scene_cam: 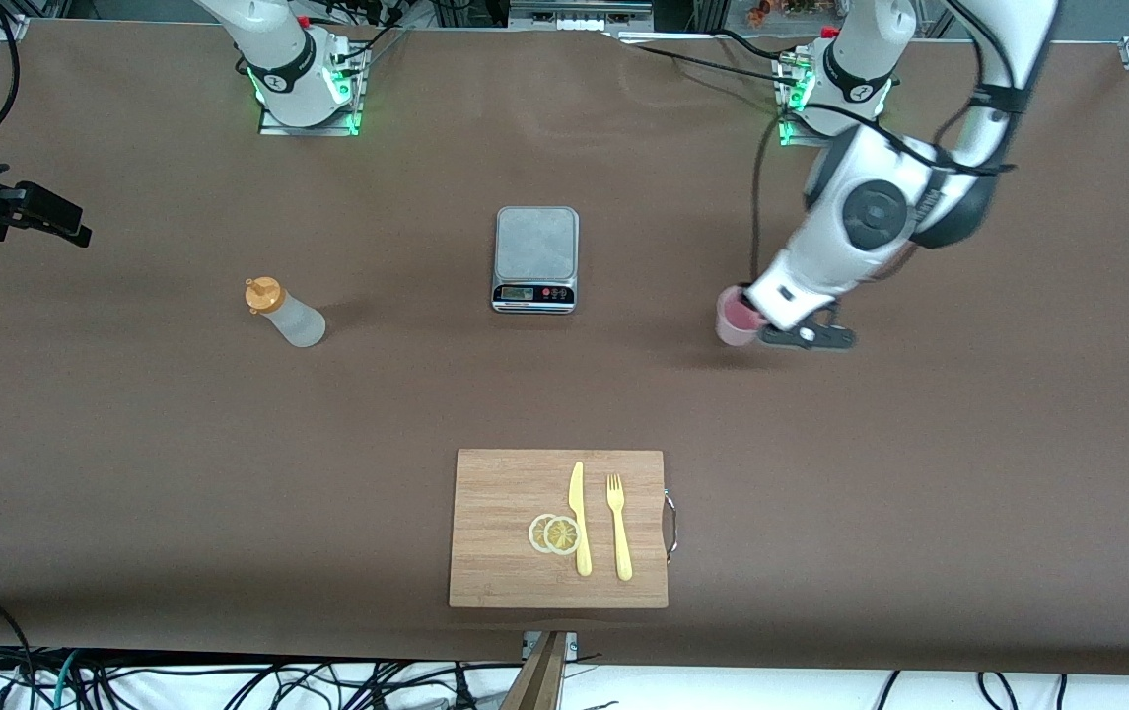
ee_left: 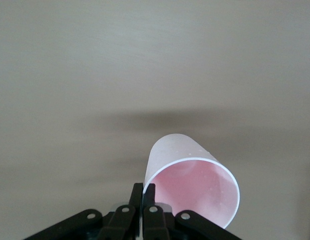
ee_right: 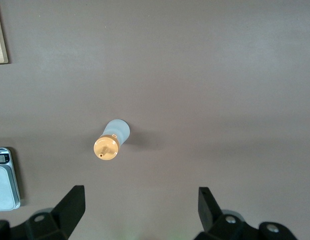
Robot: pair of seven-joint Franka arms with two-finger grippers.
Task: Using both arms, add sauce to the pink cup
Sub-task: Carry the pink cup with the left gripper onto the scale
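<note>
- The left pincer (scene_cam: 789, 330) is raised above the desk (scene_cam: 919, 463), toward the left arm's end from the scale (scene_cam: 535, 258), and it is clamped on the rim of the pink cup (scene_cam: 734, 318); in the left wrist view the fingers (ee_left: 148, 196) pinch the cup wall, one inside and one outside.
- The pink cup is held at about the same depth as the scale's front edge, well apart from it, upright or nearly so; its base is clear of the desk.
- The sauce (scene_cam: 286, 313) stands upright toward the right arm's end from the scale, with its orange cap on top.
- The right pincer (ee_right: 139, 207) hangs high above that end of the desk with its jaws wide apart and nothing between them; its wrist view looks almost straight down on the sauce, whose long axis runs vertically toward the camera.
- Judgement: the sauce is the right arm's to take, since it lies under that pincer and well apart from the left one. The coming move turns on the left pincer carrying the pink cup on and setting it down.
- The cutting board (scene_cam: 558, 528), nearer the front camera than the scale, carries a knife, a fork and lemon slices, none of them involved.
</note>
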